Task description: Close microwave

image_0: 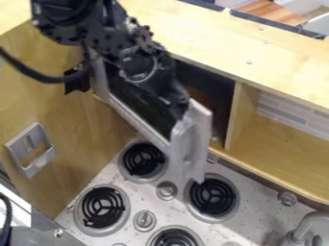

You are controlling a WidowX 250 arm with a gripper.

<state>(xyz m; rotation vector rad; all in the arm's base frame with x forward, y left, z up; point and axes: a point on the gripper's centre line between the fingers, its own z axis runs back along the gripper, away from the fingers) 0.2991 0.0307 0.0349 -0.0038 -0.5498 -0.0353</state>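
Standing open, microwave door (189, 144) is probably light, stiff; push at free edge. Gripper (176, 104): state indiscernible.

So I've got pale smooth wood on the shelf unit (212, 38), matt black burner coils (103, 206), and a speckled, kinda glossy stovetop (186, 211).
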